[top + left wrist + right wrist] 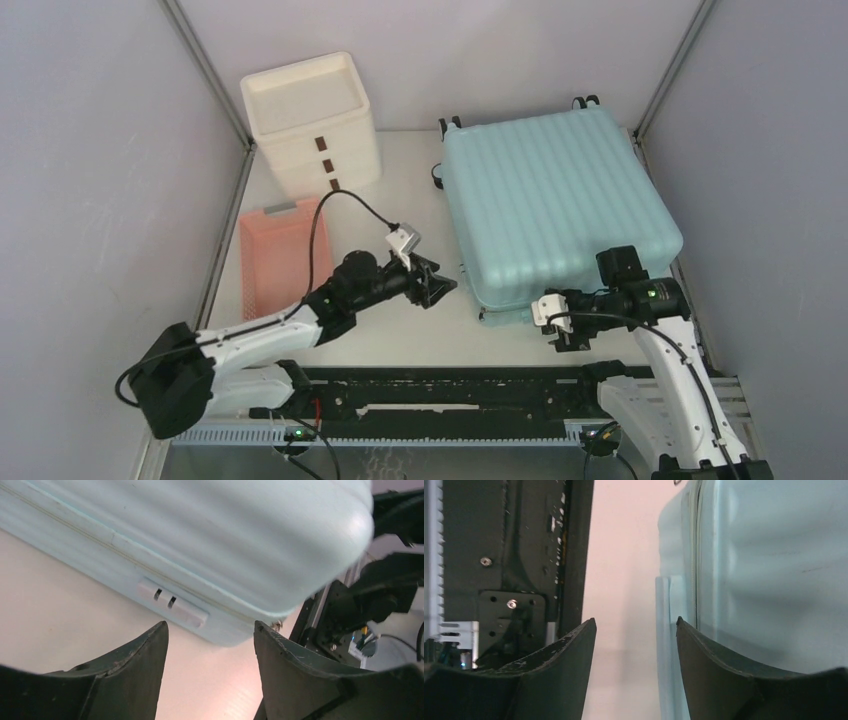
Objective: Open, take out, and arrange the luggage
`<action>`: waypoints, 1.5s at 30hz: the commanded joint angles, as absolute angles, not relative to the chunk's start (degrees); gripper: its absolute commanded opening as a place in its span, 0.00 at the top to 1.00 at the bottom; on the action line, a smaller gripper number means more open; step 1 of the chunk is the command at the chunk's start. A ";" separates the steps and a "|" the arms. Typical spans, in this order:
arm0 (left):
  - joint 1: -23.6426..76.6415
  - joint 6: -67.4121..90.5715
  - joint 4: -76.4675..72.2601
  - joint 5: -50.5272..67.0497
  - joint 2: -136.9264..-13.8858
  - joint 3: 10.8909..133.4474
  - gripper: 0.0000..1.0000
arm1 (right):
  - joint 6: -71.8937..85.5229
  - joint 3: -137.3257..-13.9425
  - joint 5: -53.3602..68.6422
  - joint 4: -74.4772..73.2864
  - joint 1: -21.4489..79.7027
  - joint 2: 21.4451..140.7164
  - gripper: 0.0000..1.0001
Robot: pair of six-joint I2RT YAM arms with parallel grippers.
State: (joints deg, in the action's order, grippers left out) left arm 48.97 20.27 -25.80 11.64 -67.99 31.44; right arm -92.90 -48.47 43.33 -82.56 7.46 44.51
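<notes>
The closed luggage (555,200) lies on the right of the desk (405,195), and the left gripper (438,286) and right gripper (562,333), both parted and empty, stand by its near edge, so opening is probably the step now and first needs a hold at the zipper seam.

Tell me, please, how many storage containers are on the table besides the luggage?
2: the white drawer box at the far left corner, and the pink basket just in front of it along the left edge. No others show.

white arms (250,335) with black joints (365,275), black cables (314,235), dark hands (440,287).
</notes>
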 commanded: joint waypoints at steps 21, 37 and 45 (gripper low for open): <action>70.74 9.50 -46.33 -5.51 -78.16 26.76 0.38 | -87.61 -33.09 31.92 -59.49 5.71 38.16 0.55; 71.28 12.67 -44.12 -8.00 -84.41 33.13 0.60 | -84.76 -31.90 33.90 -58.36 5.71 37.50 0.66; 71.28 14.23 -42.54 -5.97 -84.51 34.29 0.85 | -84.38 -31.52 34.06 -58.36 5.71 37.62 0.74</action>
